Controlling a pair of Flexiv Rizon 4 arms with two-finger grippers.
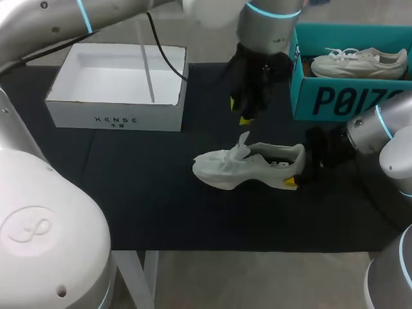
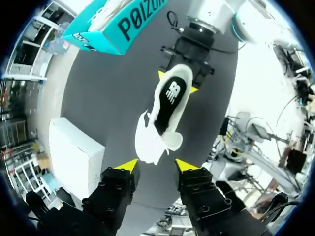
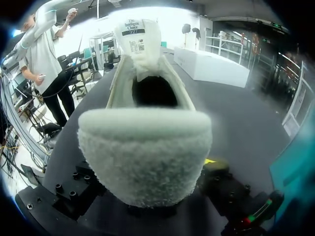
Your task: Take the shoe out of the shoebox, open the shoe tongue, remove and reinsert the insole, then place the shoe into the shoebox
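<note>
The white shoe (image 1: 248,166) sits upright on the dark worktop (image 1: 161,212), outside the white shoebox (image 1: 116,114) and well apart from it. Its heel is clamped between the fingers of the right gripper (image 1: 297,175). The left gripper (image 1: 239,111) hovers above the shoe, fingers about half open and holding nothing.

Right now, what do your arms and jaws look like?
My left arm and right arm are smooth silver-grey tubes with light-blue rings at the joints. A black cable hangs from the left one. Both end in blocky black jaws with yellow tips.
</note>
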